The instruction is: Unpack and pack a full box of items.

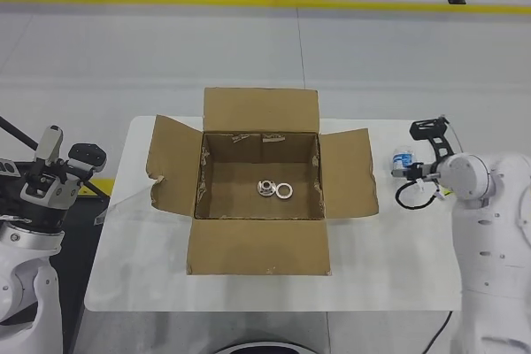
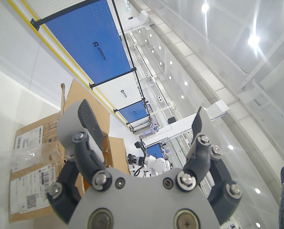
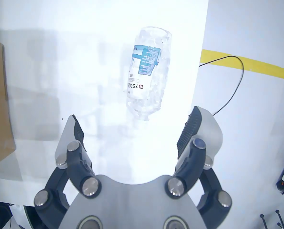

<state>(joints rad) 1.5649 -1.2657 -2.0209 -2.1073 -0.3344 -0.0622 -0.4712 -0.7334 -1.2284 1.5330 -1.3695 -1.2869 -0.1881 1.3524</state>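
One white surface (image 1: 372,265) is set on a grey floor (image 1: 159,62) with yellow lines (image 1: 248,4). One brown box (image 1: 258,248) is placed in the middle of the surface, with its flaps spread open. Two small metal rings (image 1: 284,189) are seen inside the box. One clear bottle (image 3: 147,72) is laid on its side right of the box, its long side running along the box's right flap. The right end effector (image 3: 134,114) is held open by the bottle's narrow end, empty. The left end effector (image 2: 142,107) is held open left of the box, empty too.
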